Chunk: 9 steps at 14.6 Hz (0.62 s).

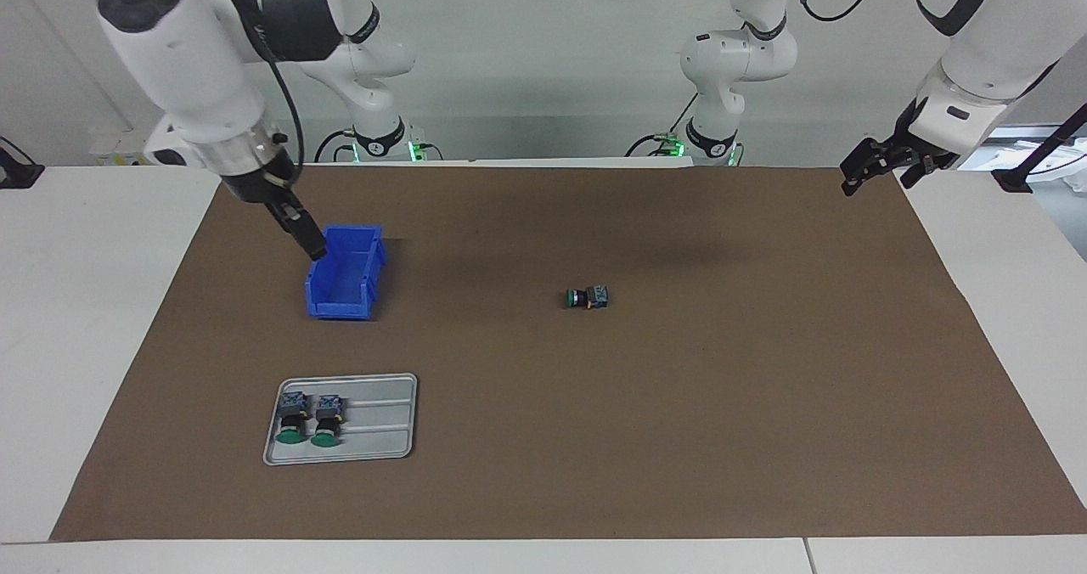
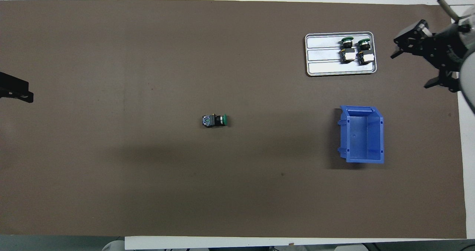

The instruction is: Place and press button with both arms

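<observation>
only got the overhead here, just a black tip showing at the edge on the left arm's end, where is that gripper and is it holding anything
Observer: The left gripper hangs in the air over the mat's edge at the left arm's end, open and empty.
Operator: ok and the right one, is it down on the table by the tray
Observer: No, the right gripper is raised above the table at the right arm's end, open, touching neither the blue bin nor the tray.
</observation>
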Available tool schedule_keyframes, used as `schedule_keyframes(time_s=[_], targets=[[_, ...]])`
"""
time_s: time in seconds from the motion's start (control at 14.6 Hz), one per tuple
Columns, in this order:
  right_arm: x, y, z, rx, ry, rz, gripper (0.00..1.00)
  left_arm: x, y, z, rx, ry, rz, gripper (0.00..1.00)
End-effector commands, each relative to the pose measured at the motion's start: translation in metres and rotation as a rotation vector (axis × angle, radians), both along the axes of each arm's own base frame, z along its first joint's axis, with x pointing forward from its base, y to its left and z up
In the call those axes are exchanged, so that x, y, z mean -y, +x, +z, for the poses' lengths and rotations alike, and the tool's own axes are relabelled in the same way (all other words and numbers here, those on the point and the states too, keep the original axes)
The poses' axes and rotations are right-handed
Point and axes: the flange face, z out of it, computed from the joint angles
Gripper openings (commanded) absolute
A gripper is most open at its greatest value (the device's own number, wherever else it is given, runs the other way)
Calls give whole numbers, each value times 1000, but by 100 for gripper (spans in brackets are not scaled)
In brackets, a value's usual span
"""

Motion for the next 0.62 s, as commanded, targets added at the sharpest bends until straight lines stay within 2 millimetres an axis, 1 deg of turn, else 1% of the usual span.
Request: schedule_keyframes(time_s=[0.0,0.07,0.21,0.27,0.41,0.48,0.55], targets=[[27,-22,18,14,16,201,98,7,-11,1,6,13,22,100],[37,-26,21,2,15,292,98,8,-10,0,4,15,30,100],[42,-33,16,-37,12,423,98,12,-12,-4,1,16,39,100],[44,-38,12,-50,14,471,98,20,-16,-5,6,20,64,100],[44,-49,-2,-80,23,547,98,34,-20,-14,19,26,157,100],[44,-51,-6,-77,23,560,98,45,-21,-16,24,14,218,100],[45,-48,-7,-54,14,582,98,58,-22,-17,27,0,282,100]])
